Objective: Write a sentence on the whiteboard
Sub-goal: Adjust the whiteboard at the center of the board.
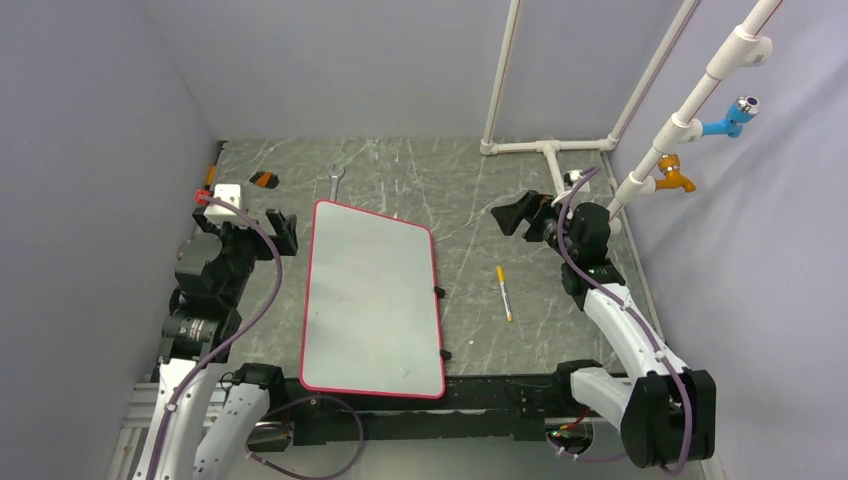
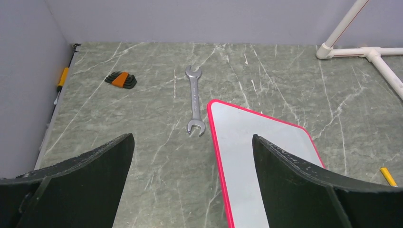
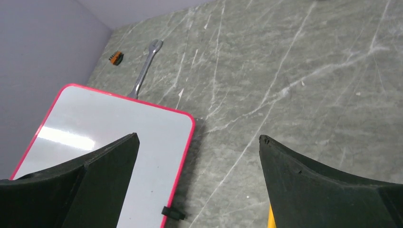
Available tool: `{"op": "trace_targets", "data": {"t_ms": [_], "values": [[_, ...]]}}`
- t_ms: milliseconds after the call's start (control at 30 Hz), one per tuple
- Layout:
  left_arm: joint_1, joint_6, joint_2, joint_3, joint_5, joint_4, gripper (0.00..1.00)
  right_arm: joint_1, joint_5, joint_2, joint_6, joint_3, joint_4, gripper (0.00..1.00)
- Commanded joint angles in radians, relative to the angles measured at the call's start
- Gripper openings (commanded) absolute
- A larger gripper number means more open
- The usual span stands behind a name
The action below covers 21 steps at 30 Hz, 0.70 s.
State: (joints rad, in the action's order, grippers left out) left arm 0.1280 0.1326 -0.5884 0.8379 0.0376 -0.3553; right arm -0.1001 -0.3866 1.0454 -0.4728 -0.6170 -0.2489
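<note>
The whiteboard is raised off the table between the two arms, white with a thin red rim. Its face is blank and no sentence shows on it. A yellow-and-white marker lies on the table to the board's right, touching nothing. My left gripper hangs open just off the board's far left corner; in the left wrist view its fingers straddle the board's red edge. My right gripper is open above the table beyond the board's far right corner, empty.
A steel wrench lies just beyond the board's far edge. An orange-and-black hex key set sits to the wrench's left. A white pipe frame stands at the back right. Black clips stick out from the board's right rim.
</note>
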Motion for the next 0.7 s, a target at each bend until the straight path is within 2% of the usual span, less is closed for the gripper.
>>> {"op": "trace_targets", "data": {"t_ms": [0,133,267,500,667], "values": [[0.002,0.005,0.022,0.013,-0.010,0.036,0.99,-0.005,0.043,-0.038,-0.029,-0.027,0.117,1.00],[0.001,0.010,0.028,0.012,-0.005,0.039,0.99,-0.047,0.192,-0.033,-0.009,-0.103,0.368,1.00],[0.001,0.016,0.023,0.021,-0.002,0.028,0.99,-0.126,0.303,-0.013,0.021,-0.169,0.516,1.00],[0.001,0.018,0.034,0.017,-0.006,0.032,0.99,-0.197,0.356,0.068,0.018,-0.258,0.707,1.00],[0.001,0.021,0.020,0.027,-0.017,0.020,0.99,-0.221,0.375,0.105,0.015,-0.222,0.718,1.00]]}}
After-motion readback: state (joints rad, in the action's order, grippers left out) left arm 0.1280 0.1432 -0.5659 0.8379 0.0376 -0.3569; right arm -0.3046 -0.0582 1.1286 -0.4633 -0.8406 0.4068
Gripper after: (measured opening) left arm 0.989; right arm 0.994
